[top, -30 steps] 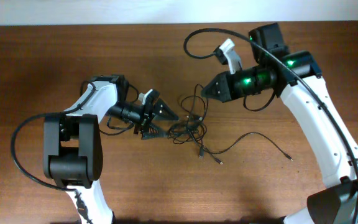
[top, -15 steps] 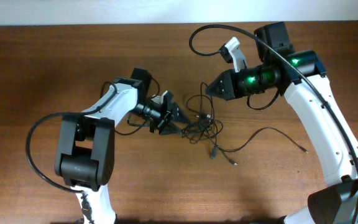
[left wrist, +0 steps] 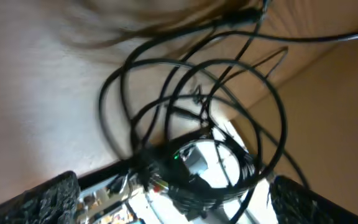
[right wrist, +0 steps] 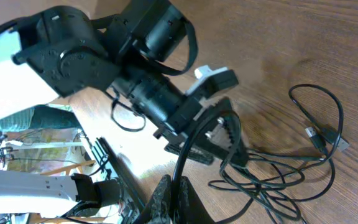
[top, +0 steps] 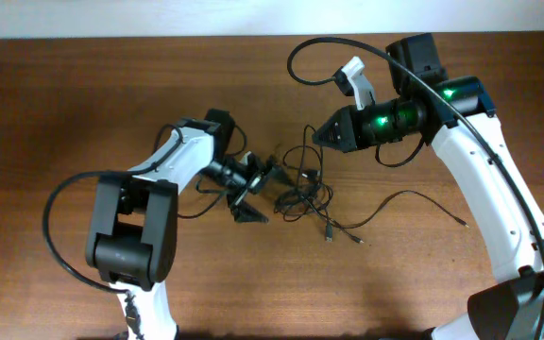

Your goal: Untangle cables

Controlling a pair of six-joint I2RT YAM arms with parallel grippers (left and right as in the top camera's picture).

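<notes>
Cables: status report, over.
Left tool open, facing the cables. Right tool shut on one strand. Knot sits between tools, loose ends trailing right. No obstruction seen.

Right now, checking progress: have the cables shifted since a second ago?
Yes. The cables slid right across the table, judged against the right arm's base.

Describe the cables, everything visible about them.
The cables are thin black cords, knotted into loose loops on the wooden table. One strand trails off toward the right arm and ends in a small plug; two more plug ends lie below the knot. The right gripper pinches one strand; loops sit between the left gripper's open fingers.
</notes>
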